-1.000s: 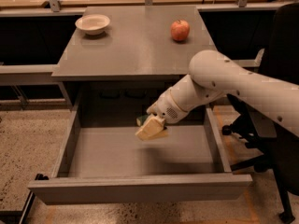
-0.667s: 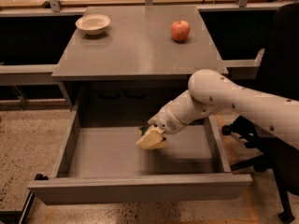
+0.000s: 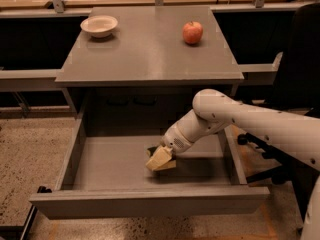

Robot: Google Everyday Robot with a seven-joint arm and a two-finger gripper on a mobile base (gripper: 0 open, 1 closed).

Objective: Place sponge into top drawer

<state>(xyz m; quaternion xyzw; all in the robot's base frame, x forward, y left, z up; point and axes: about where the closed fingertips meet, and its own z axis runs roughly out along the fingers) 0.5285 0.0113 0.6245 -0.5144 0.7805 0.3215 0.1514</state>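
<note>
The top drawer (image 3: 150, 204) is pulled wide open below the grey table (image 3: 145, 54), its grey inside showing. My gripper (image 3: 161, 156) reaches down into the drawer from the right, near the middle of its floor. It is opening around the sponge (image 3: 159, 160), which shows its pale yellow foam side and is tilted, at or just above the drawer floor. The white arm (image 3: 240, 121) crosses the drawer's right side.
A red apple (image 3: 192, 32) stands at the back right of the tabletop. A white bowl (image 3: 99, 25) stands at the back left. A dark chair (image 3: 300, 84) is at the right, beside the arm.
My gripper has moved down and a little forward into the drawer with the sponge in it. The sponge is now lower, near the drawer floor.
</note>
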